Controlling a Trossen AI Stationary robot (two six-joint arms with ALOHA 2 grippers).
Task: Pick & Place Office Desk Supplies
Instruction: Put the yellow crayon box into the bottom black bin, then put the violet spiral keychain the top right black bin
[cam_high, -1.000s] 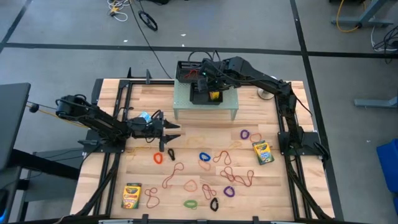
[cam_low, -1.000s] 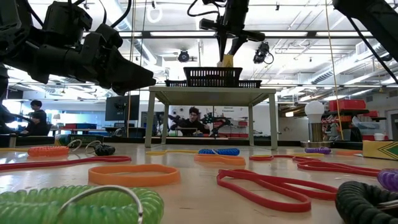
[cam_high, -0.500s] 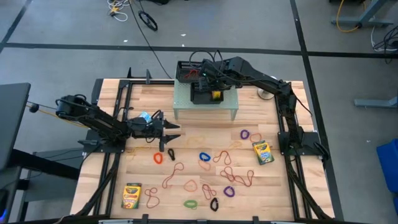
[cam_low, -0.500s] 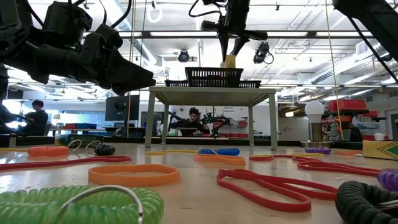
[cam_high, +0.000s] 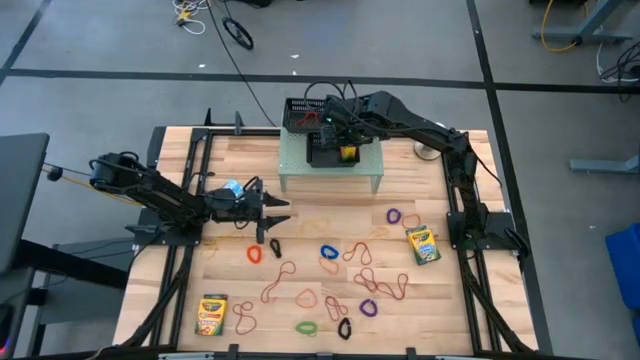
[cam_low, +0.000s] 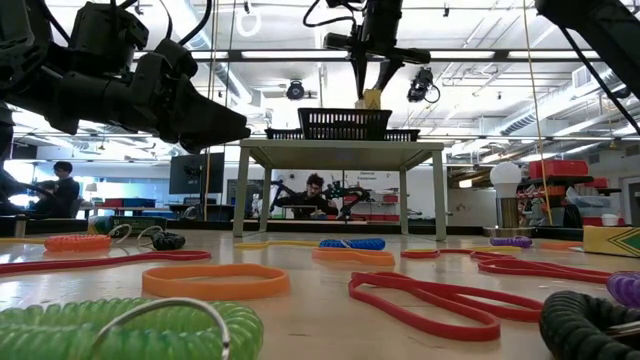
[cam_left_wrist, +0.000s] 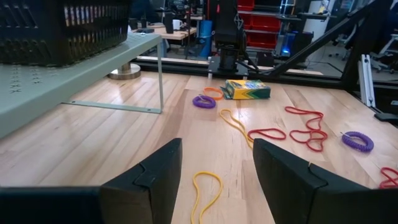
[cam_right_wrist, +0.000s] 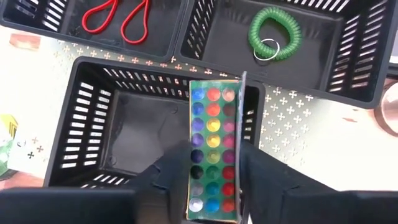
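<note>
Yellow crayon box (cam_right_wrist: 213, 155) | right claw (cam_right_wrist: 202, 171) gripping it over mesh tray (cam_right_wrist: 93, 118) | left claw (cam_left_wrist: 214, 171) open

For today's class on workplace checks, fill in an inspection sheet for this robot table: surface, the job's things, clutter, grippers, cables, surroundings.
Surface: wooden table with pale green riser.
Job's things: crayon boxes on table; one crayon box between right gripper's fingers over a black tray; rubber bands scattered.
Clutter: green coil and red bands in rear trays.
Grippers: left gripper open above table; right gripper at the tray.
Cables: on floor.
Surroundings: person beyond table.
</note>
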